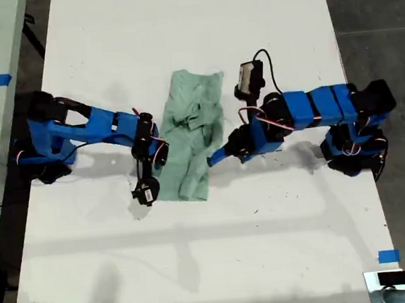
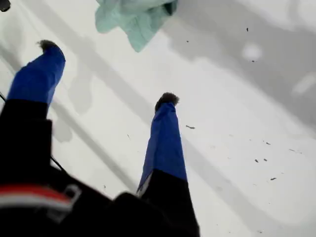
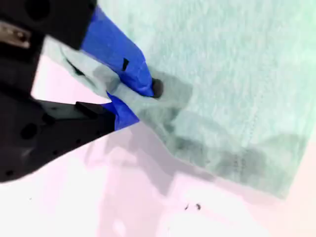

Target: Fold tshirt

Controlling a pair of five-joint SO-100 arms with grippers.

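Item: small pale mint-green short-sleeved cloth tshirt (image 1: 194,134), the one garment on view, lying crumpled and partly folded over itself near the middle of the flat white table (image 1: 197,251), its long axis running from the far side toward the near side in the exterior view, with bunched folds across its upper half. Its hemmed edge and one corner show in the second wrist view (image 3: 222,74), flat on the table. Attached to it: my second gripper (image 3: 140,101), blue-fingered with a black body, jaws pinched together on a fold of cloth at the tshirt's edge, the fabric puckered between the fingertips; in the exterior view this gripper (image 1: 214,157) meets the garment's edge on the exterior view's right. Beside it: my first gripper (image 2: 107,71), same blue and black build, jaws spread wide and holding nothing, only bare table between the fingers, with one corner of the tshirt (image 2: 136,17) lying beyond the fingertips and apart from them; in the exterior view it (image 1: 146,192) sits just beside the garment's lower edge on the exterior view's left. Surroundings: scattered small dark specks on the table; a strip of blue tape (image 1: 388,256) on the table's near corner at the exterior view's right.
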